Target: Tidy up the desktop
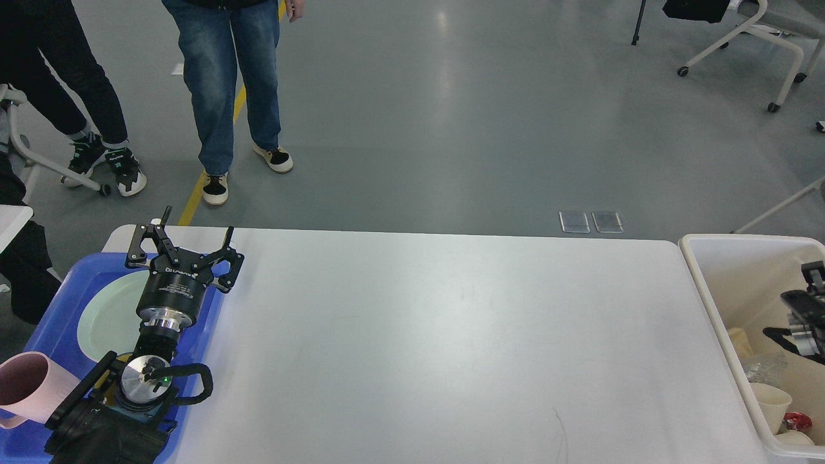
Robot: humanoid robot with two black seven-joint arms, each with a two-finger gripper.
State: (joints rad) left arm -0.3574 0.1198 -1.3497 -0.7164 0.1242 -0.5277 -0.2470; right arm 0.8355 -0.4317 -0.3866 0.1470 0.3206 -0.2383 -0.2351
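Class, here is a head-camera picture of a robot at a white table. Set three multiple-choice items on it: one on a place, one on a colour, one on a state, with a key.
1. Where is the pale green plate?
A. in the blue tray
B. in the cream bin
C. mid-desktop

2. What colour is the cup at the tray's near end?
A. yellow
B. pink
C. black

3. How stand the left pincer's fingers?
A. closed on the plate
B. closed on the cup
C. spread, holding nothing

Key: 1 A, the plate lies inside the tray's rim; 2 B, its wall is pink; 3 C, the fingers are apart with nothing between them.
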